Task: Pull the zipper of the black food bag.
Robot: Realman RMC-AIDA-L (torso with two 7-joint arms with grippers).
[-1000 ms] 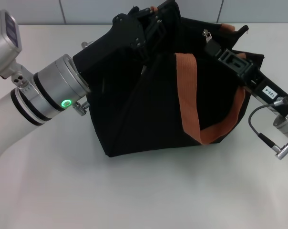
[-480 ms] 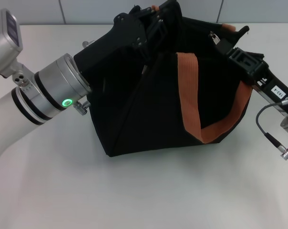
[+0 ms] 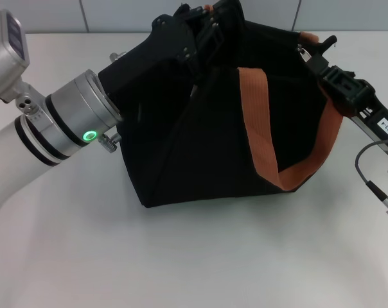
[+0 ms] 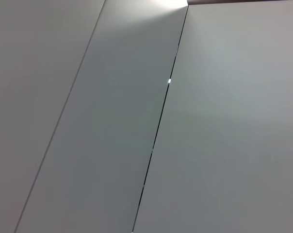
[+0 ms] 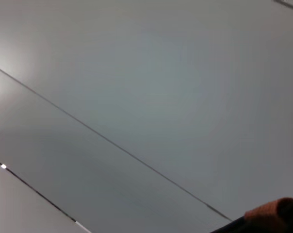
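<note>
The black food bag [image 3: 194, 147] stands on the white table, and an orange-brown strap handle [image 3: 255, 122] hangs down its front. My left gripper [image 3: 203, 33] is at the bag's top left edge and is shut on the fabric there. My right gripper [image 3: 308, 55] is at the bag's top right corner and is shut on the zipper [image 3: 302, 47], of which only a small silver glint shows by the fingertips. The left wrist view shows only grey wall panels. The right wrist view shows the same panels and a bit of orange strap [image 5: 270, 213].
The white table [image 3: 181, 256] spreads in front of the bag and to both sides. A grey panelled wall [image 3: 117, 13] stands behind it. A cable [image 3: 374, 173] loops from my right wrist near the table's right side.
My right gripper has moved to the right along the bag's top with the zipper slider in it. The strap's right side shifted a little with it. The left arm has held still.
</note>
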